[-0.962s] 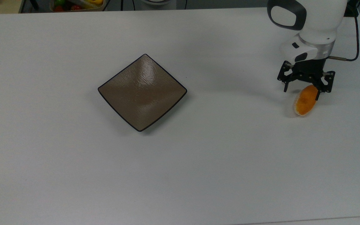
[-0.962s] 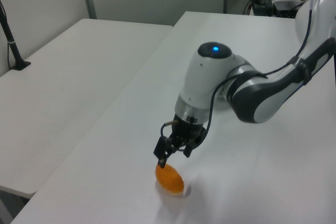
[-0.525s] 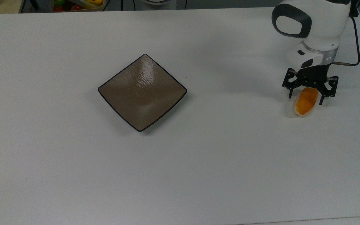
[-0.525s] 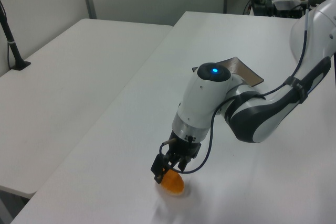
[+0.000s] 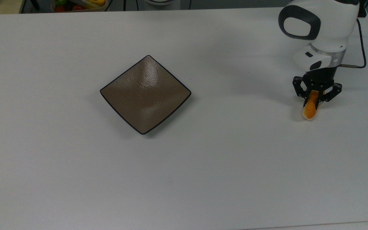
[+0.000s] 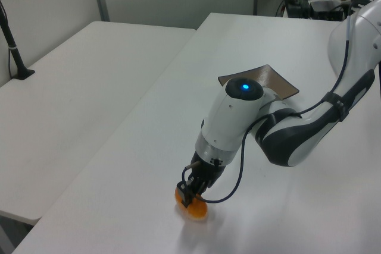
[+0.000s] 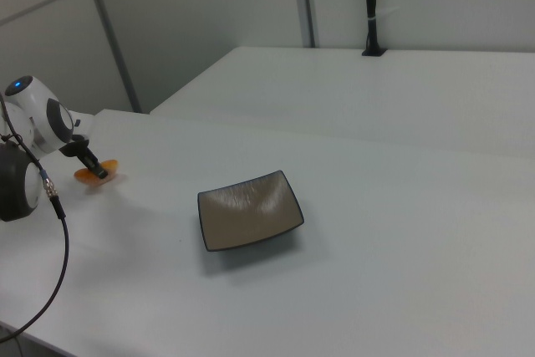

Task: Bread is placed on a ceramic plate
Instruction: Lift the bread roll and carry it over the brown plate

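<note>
The bread [image 5: 310, 108] is a small orange bun with a pale edge, lying on the white table at the top view's right. My gripper [image 5: 315, 97] is down over the bun's upper end, its black fingers squeezed against both sides of it. The bread [image 6: 193, 205] sits under the gripper [image 6: 191, 194] near the table's front edge in the left view, and the bread [image 7: 94, 175] lies at the right view's left. The square brown ceramic plate [image 5: 145, 93] with a dark rim lies bare mid-table, far to the top view's left of the bun; the plate [image 7: 249, 209] is seen too.
A tray of coloured fruit [image 5: 78, 4] stands beyond the table's far edge at the top view's upper left. A black cable [image 5: 361, 41] loops beside the arm's wrist. A second white table [image 6: 77, 81] stands alongside.
The gripper has come down over the bread and its fingers have closed from wide open onto the bun, which now looks pinched narrower. The plate has not moved.
</note>
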### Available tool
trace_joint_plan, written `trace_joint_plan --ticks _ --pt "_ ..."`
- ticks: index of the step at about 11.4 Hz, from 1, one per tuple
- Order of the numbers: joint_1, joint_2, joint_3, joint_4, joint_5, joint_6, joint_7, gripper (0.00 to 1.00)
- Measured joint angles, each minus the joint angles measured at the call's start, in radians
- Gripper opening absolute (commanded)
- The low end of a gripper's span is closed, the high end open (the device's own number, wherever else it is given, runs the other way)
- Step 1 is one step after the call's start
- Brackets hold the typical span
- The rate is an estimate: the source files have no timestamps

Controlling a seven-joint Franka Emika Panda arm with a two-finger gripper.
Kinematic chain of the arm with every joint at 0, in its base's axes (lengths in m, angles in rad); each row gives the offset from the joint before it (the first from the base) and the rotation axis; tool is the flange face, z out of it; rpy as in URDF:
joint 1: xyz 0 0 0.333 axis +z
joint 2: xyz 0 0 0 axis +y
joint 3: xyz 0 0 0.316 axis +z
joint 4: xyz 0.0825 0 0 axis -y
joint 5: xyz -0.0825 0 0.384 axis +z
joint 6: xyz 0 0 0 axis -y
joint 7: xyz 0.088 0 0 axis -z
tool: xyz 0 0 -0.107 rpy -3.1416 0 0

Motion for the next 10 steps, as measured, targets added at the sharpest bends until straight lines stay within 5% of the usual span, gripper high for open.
trace_joint_plan --ticks 7,10 --pt "-0.05 -0.14 -0.009 -0.041 0.023 -0.062 -0.108 0.27" --pt "-0.117 -0.264 -0.062 -0.089 0.249 -0.258 -0.411 0.27"
